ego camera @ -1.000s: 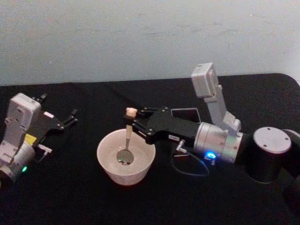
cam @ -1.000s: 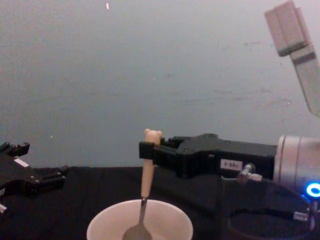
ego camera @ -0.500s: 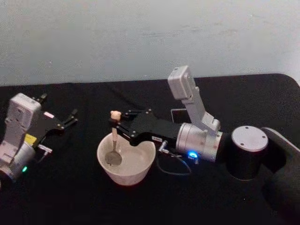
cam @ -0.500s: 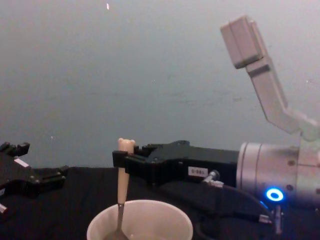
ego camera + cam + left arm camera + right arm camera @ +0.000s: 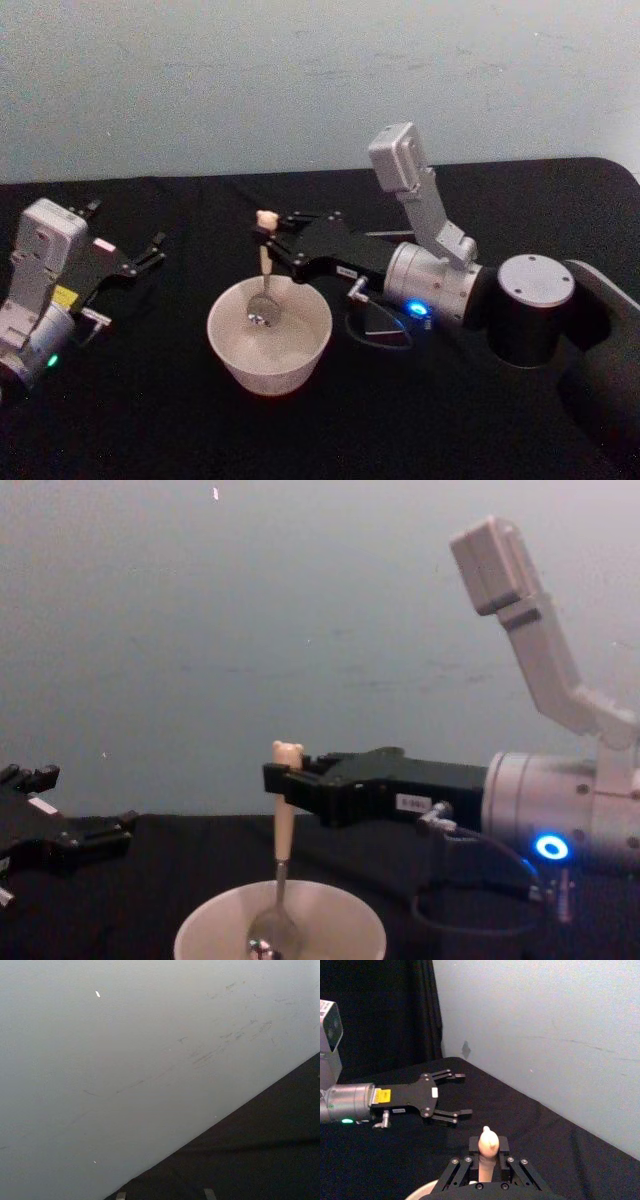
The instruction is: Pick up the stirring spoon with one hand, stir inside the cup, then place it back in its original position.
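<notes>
You're mid-stir: the right end effector clamps the stirring spoon by its handle, bowl down inside the cup, left end effector parked spread wide at the tabletop's left, so next lift clear of the rim.

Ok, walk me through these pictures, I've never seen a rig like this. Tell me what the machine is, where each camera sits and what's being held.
This is a two-armed robot at a table draped in black cloth. The head view looks down from above, the chest view looks across from lower down, and each wrist view rides on one arm. The right gripper is shut on the stirring spoon. It holds the peach handle upright, with the spoon's bowl down inside the cream cup. The left gripper sits open off to the robot's left, idle. The left wrist view faces the pale wall.
</notes>
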### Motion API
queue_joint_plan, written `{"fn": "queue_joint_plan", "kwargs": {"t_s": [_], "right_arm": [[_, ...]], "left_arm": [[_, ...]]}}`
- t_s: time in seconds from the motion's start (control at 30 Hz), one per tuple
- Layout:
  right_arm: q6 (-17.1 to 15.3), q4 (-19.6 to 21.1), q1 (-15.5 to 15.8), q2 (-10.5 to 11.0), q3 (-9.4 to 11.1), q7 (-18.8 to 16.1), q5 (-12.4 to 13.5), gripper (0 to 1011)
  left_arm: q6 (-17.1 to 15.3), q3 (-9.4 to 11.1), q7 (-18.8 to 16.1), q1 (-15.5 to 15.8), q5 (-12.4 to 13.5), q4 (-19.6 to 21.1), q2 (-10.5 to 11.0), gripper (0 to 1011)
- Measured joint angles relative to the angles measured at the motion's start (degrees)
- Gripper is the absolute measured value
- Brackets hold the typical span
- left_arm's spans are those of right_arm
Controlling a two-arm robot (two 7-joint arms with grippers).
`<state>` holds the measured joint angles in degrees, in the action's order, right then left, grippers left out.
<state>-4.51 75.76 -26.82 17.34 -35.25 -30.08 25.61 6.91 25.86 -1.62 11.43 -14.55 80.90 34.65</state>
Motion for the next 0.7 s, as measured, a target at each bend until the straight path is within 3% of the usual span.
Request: {"fn": "queue_joint_plan", "kwargs": {"t_s": [0.27, 0.5, 0.7], "right_arm": [[0.0, 3.9, 2.4, 3.4, 2.1, -1.2, 0.8, 215], [-0.7, 8.7, 5.5, 7.3, 3.8, -3.2, 3.3, 215], [-1.4, 11.4, 7.2, 9.4, 3.5, -4.7, 5.0, 215]], "left_arm": [[0.0, 0.0, 0.0, 0.0, 0.0, 0.0, 0.0, 1001], [0.0, 0.0, 0.0, 0.0, 0.0, 0.0, 0.0, 1001], [0.0, 0.0, 0.0, 0.0, 0.0, 0.0, 0.0, 1002]]}}
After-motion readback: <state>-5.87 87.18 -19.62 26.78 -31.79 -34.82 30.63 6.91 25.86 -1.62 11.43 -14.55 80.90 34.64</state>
